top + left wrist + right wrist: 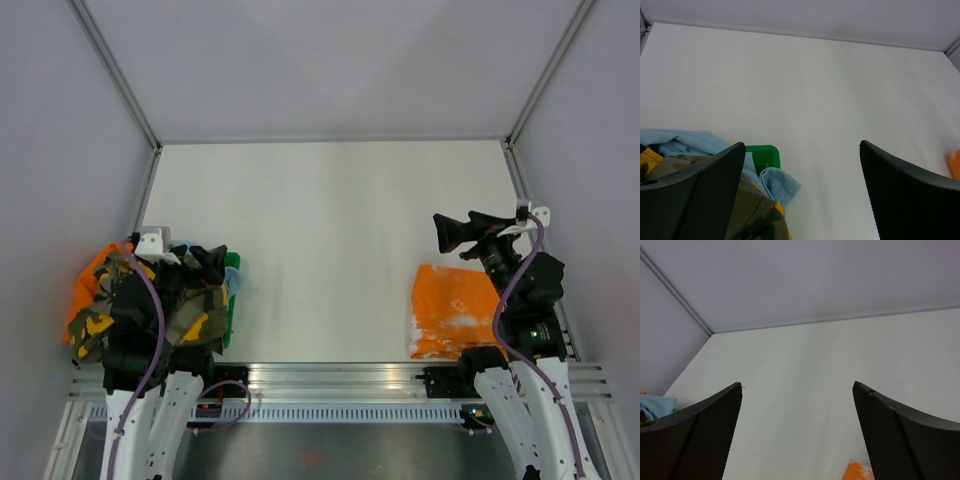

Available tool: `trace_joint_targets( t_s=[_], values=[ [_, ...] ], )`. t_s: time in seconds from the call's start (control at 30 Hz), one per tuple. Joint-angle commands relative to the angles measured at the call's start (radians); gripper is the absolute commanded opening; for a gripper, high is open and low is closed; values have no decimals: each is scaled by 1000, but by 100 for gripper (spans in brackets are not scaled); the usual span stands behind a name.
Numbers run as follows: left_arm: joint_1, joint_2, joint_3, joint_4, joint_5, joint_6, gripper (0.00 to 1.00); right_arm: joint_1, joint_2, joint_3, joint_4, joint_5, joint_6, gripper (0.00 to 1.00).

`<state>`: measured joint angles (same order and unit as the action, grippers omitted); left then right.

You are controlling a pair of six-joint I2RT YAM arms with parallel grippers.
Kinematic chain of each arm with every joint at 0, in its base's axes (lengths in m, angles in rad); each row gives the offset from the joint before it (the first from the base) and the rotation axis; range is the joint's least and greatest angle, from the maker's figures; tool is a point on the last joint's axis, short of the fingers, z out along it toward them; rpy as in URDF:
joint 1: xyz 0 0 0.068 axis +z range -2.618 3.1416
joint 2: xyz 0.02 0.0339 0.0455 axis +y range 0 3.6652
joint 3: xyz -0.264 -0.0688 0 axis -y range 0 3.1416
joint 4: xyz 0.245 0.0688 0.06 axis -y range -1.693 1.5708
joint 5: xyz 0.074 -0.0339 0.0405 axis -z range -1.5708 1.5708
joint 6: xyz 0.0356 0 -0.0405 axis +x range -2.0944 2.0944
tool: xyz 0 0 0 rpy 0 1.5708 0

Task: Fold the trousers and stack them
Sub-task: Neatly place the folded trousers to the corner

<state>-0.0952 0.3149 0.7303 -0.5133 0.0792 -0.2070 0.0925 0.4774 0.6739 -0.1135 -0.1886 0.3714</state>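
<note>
both grippers are standing wide open, nothing between the fingers

left gripper (802, 146) is hanging over the clothes pile (100, 318) at the near-left corner. right gripper (445, 232) is sitting at the right side, pointing left across the table (320, 200)

trousers (450, 308) are lying flat as a compact folded orange block at the near right, just on the near side of the right gripper's fingertips and lower down. they're falling behind that wrist camera's line of sight, so only an orange corner is showing at the bottom of its view

the block is looking close to square, so I'm not calling a long axis

right gripper is by far the nearer one; left gripper is well apart, across the table

the pile is showing a camouflage garment (195, 318), a light blue cloth (685, 142), a green thing (762, 152) and some orange cloth (85, 290) at its left edge. I'm not able to tell whether that is another pair

I'm judging the next pick to be coming from the pile, straight below the left gripper
</note>
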Motion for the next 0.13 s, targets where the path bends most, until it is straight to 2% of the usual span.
trace_joint_targets(
  t_s=[0.0,0.1],
  values=[
    [0,-20,7,1,16,-48,100,-2,-29,-10,-8,18,21,98],
    [0,-22,12,9,42,-49,100,0,-42,1,-43,34,8,98]
  ],
)
